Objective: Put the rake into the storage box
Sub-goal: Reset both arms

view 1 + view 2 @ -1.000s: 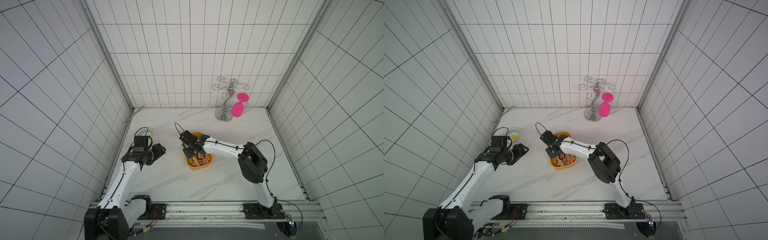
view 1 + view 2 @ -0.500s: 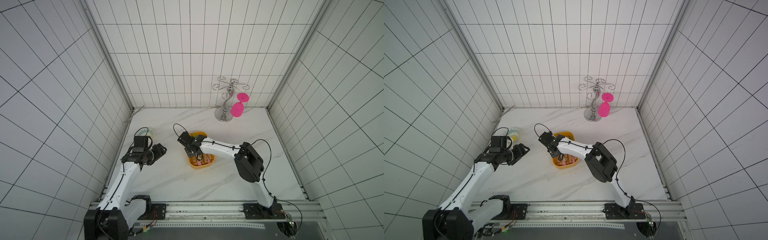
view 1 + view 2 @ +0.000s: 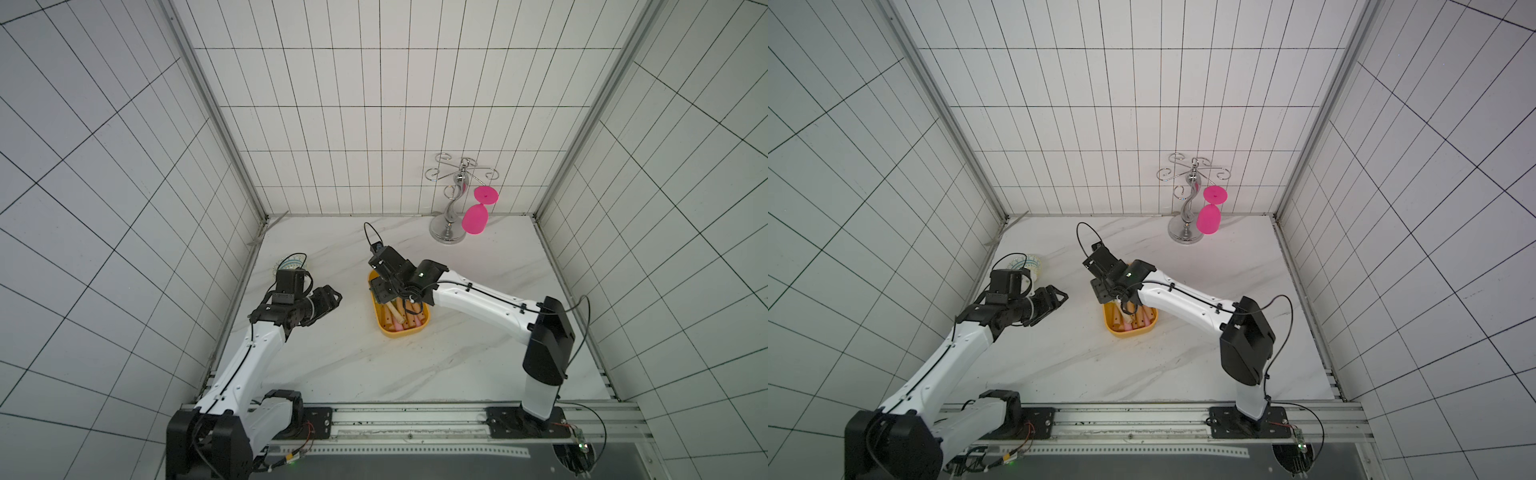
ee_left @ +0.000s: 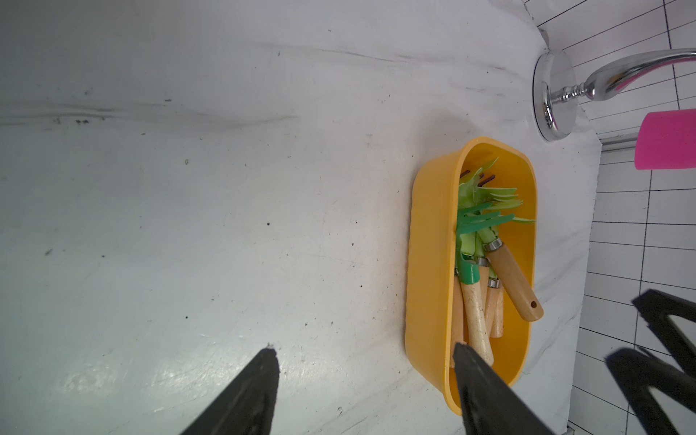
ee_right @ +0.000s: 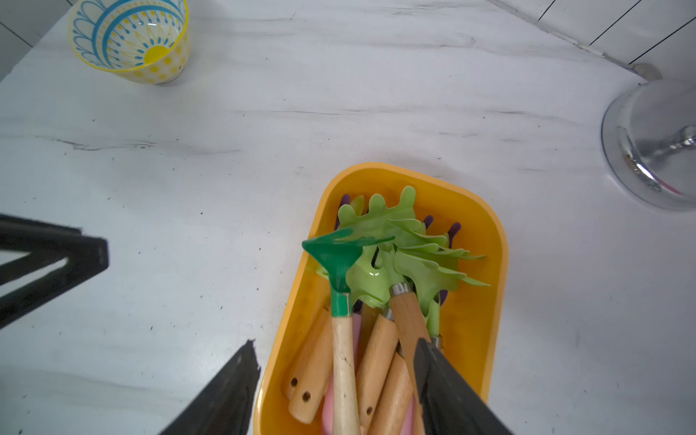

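The yellow-orange storage box (image 3: 405, 332) (image 3: 1129, 331) sits mid-table, holding several wooden-handled tools with green heads. The rake (image 5: 343, 361), with a dark green head and a pale handle, lies on top of them inside the box (image 5: 497, 271); it also shows in the left wrist view as the rake (image 4: 475, 320). My right gripper (image 5: 336, 342) (image 3: 376, 279) hovers over the box's far end, open, its fingers standing apart on either side of the handle. My left gripper (image 4: 363, 347) (image 3: 332, 297) is open and empty, left of the box (image 4: 425, 263).
A round patterned bowl (image 3: 291, 264) (image 5: 130, 37) stands near the left wall behind my left wrist. A chrome stand (image 3: 449, 220) with a hanging pink glass (image 3: 473, 220) is at the back right. Tiled walls close in three sides.
My right gripper has gone from shut to open, and the rake now lies loose in the box. That arm rose. The left arm shifted slightly to the right.
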### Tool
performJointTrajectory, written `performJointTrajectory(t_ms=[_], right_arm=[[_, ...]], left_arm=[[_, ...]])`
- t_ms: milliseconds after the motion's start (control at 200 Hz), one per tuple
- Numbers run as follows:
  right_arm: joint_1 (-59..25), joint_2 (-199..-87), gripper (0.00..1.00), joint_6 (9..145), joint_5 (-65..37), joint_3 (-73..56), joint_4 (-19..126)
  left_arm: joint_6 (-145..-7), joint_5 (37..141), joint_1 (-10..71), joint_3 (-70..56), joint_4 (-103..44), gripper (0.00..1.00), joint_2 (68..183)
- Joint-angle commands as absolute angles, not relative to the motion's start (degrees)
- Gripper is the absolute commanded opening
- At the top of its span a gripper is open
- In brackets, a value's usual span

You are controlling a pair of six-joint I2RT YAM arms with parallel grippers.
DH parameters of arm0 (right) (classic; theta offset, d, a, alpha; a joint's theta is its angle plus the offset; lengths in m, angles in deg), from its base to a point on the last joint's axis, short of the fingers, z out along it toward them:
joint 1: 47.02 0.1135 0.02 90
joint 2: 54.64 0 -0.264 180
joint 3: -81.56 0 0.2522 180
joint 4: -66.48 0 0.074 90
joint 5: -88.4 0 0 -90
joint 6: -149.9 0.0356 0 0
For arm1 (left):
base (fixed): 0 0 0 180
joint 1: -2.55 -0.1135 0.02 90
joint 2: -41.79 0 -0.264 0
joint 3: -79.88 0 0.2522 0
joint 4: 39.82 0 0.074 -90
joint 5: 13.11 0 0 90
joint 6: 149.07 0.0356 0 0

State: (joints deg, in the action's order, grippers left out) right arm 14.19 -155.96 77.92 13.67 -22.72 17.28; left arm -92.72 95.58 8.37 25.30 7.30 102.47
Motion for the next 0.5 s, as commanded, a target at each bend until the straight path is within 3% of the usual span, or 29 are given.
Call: performJointTrajectory(t_ms=[0, 105, 135, 150, 365, 495], right_arm=[[9.5, -147.3, 0.85, 75.2, 17.1, -14.4, 20.0], [-2.9, -139.6, 1.0, 72.1, 17.7, -4.1, 23.5], [-7.5, -138.0, 0.99, 71.9, 17.7, -1.8, 24.0], [-10.0, -137.3, 0.99, 71.7, 17.4, -0.5, 24.5], [-37.0, -127.5, 0.99, 69.1, 14.4, 23.3, 48.9], [-42.0, -129.4, 0.99, 64.6, 14.5, 32.4, 62.7]], left_arm=[[-88.0, 85.1, 10.3, 23.5, 1.1, 0.76, 100.6], [-85.8, 75.9, 10.5, 25.5, -4.8, 0.78, 98.8], [-85.3, 74.1, 10.5, 27.0, -8.2, 0.96, 98.2], [-84.9, 73.1, 10.5, 27.9, -9.9, 0.98, 97.8], [-73.7, 62.3, 9.5, 38.3, -35.0, 0.99, 101.8], [-70.6, 59.5, 7.6, 37.7, -41.1, 0.99, 109.5]])
